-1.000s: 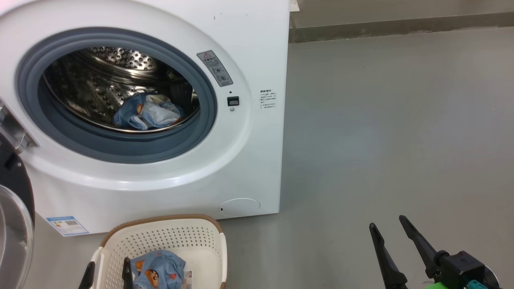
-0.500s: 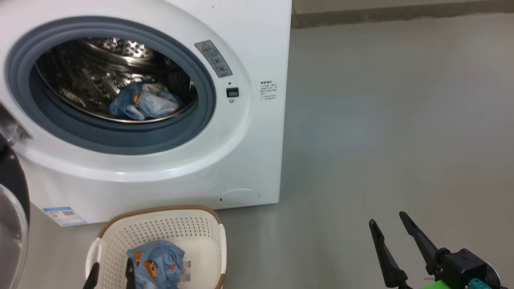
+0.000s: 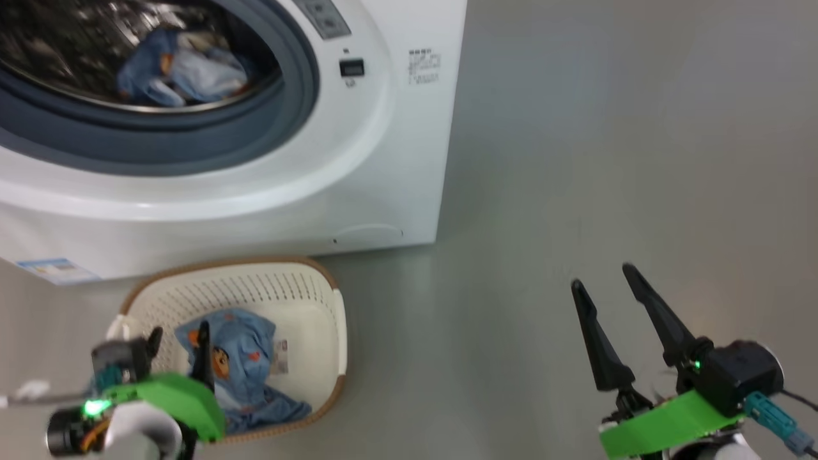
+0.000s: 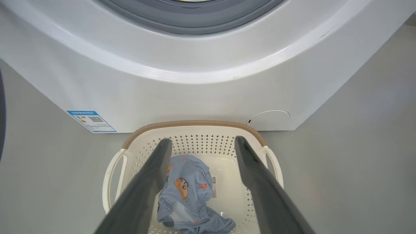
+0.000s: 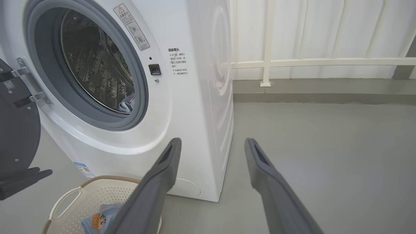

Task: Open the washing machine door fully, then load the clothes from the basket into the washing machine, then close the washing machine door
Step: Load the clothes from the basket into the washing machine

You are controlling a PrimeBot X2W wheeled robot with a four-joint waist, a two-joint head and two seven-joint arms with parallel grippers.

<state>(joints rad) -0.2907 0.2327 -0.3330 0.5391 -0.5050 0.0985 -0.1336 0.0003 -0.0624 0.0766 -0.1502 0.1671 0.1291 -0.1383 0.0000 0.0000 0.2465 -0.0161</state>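
**Loading under way, one bundle to go**

Our left gripper [image 4: 201,143] hovers, jaws wide open, over the clothes [image 4: 187,191] in the basket [image 4: 195,123]; more lie inside the washer [image 3: 383,160]. Right gripper [image 3: 602,276] idles, jaws open. Next we must drop and pinch.

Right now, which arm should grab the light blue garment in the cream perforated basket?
Left. The left gripper hangs open over the light blue garment in the cream basket; the right gripper is over grey floor.
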